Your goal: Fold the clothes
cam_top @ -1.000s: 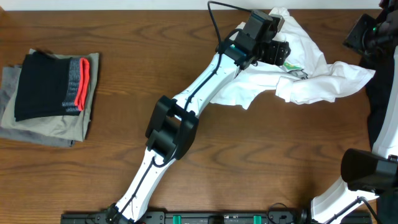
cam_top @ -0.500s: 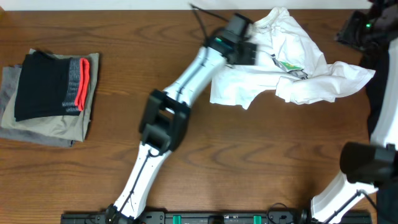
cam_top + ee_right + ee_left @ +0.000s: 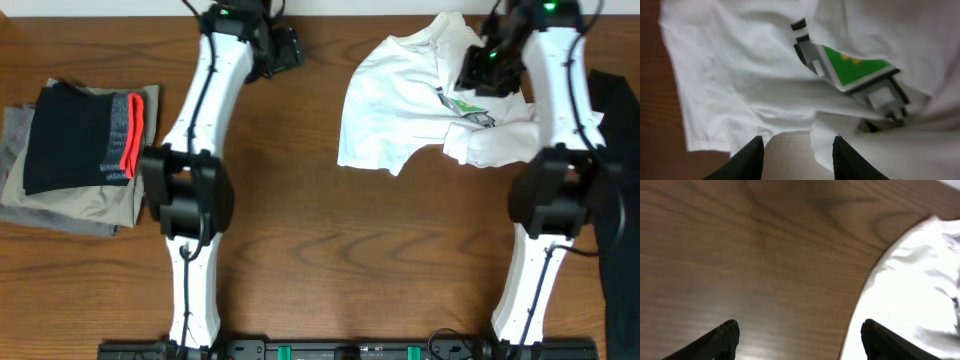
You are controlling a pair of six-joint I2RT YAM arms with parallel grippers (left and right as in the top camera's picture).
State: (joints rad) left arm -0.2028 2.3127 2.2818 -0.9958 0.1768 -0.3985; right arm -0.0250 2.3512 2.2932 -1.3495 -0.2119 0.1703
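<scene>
The clothes are one white T-shirt (image 3: 400, 100), lying crumpled at the table's back right with a green and white label (image 3: 465, 105) showing. My right gripper (image 3: 480, 72) hovers over its middle. In the right wrist view it (image 3: 797, 145) is open above the wrinkled shirt (image 3: 740, 75), just below the label (image 3: 855, 72), with nothing between the fingers. My left gripper (image 3: 290, 48) is at the back of the table, left of the shirt. In the left wrist view it (image 3: 800, 327) stands wide open over bare wood, the shirt's edge (image 3: 920, 280) to its right.
A folded black garment with a red and grey band (image 3: 85, 135) lies on olive-grey garments (image 3: 75, 205) at the table's left. Something dark (image 3: 615, 180) runs along the right edge. Both arms rise from the front edge.
The left arm has swung left off the shirt to the back of the table. The right arm has come in over the shirt. The shirt's left part now lies uncovered.
</scene>
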